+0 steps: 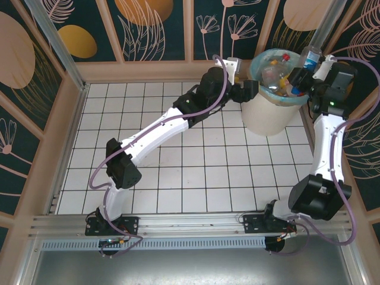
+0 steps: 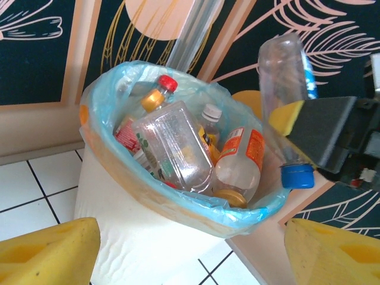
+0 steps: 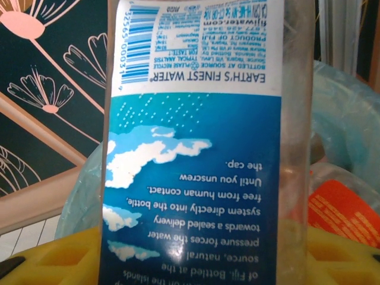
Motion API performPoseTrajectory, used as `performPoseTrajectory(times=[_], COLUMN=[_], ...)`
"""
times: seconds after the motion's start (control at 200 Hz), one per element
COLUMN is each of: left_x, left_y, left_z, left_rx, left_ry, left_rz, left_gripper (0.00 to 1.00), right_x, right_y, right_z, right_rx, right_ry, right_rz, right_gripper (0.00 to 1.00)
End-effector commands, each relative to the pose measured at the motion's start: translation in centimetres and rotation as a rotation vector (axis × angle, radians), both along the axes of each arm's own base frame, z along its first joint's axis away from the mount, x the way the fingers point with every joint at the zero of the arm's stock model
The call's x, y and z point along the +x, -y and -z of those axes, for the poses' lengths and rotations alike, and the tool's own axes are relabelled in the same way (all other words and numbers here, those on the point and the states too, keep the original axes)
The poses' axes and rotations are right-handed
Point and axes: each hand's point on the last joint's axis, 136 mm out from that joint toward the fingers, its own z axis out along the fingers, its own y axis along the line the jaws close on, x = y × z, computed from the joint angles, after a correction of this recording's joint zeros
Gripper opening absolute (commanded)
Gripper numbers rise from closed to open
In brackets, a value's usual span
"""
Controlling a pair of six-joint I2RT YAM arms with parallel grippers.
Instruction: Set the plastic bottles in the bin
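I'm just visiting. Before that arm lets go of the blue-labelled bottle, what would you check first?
1. Grip on the blue-labelled bottle: ok. The right gripper is shut on it, cap down.
2. Bottle above the opening of the bin: cannot tell. Its cap hangs by the rim nearest that arm.
3. Room inside: cannot tell. The piled bottles already reach the rim.
4. Left gripper out of the way: ok. It is open and empty, beside the bin.
5. Bin upright: ok.
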Motion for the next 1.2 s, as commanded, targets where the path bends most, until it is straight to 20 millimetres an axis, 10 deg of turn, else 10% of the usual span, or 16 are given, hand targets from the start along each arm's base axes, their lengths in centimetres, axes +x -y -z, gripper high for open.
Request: performPoseTrajectory(times=[0.0, 0.31, 0.996, 1.196], left_x=[-0.4, -0.4, -0.3, -0.2], left_y=[-0.2, 0.1, -0.5, -0.7], left_z=[-0.5, 1.6, 2.2, 2.3], left_rx=[-0.035, -0.004, 0.024, 0.037], left_ry=[0.004, -0.015, 0.000, 0.010], left_rz=[0.006, 0.016, -0.002, -0.012], left_gripper=[0.82, 0.82, 0.84, 0.84], right_x=[0.7, 1.2, 7.9, 10.7], right_y=[-0.1, 1.8, -0.3, 1.3], right_z=[-2.4, -1.6, -1.4, 2.6], right_rx=[0.003, -0.052, -0.076, -0.078], right_ry=[0.059, -0.012, -0.046, -0.169], right_rz=[-0.016, 0.092, 0.072, 0.093], right_gripper=[0.54, 0.80, 0.71, 0.64])
